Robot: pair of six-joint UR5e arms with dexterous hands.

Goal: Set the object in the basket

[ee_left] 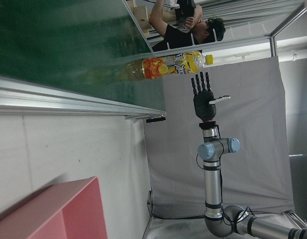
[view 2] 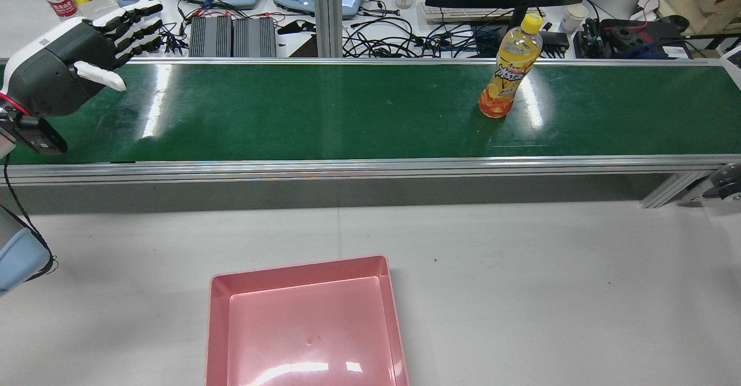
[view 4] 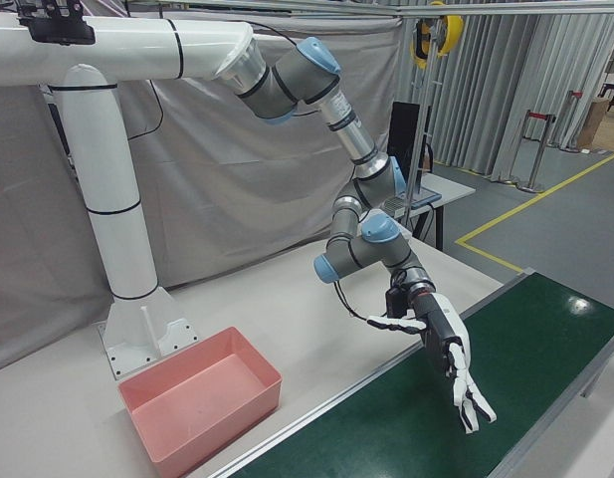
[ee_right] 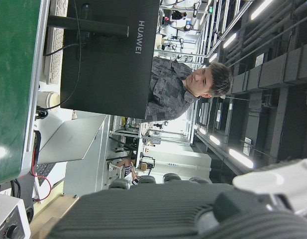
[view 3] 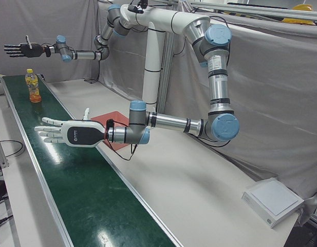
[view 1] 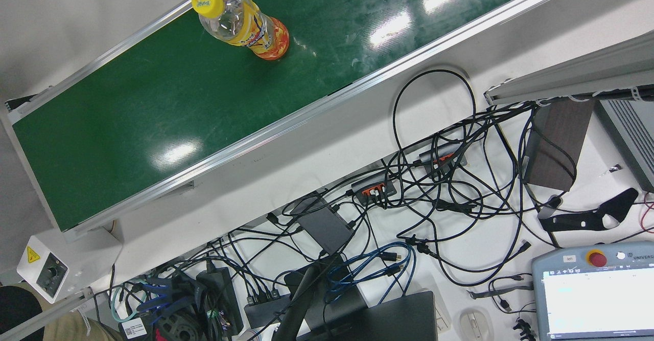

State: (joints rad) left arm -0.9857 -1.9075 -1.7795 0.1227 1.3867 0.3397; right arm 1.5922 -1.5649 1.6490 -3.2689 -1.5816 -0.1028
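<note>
Both hands were spread and held nothing: left hand upper left of rear view, right hand high in upper left of left-front view. Bottle stood upright on the belt, upper right; basket bottom centre. Tall bottle would probably tip if nudged sideways.

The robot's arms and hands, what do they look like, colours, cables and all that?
Both arms are silver tubes with light blue joint caps, hung from a white overhead beam and pillar. The left hand has a white shell, a dark palm panel and pale fingers; a black cable loops under its wrist. The right hand looks black, with a blue joint behind it.
</note>
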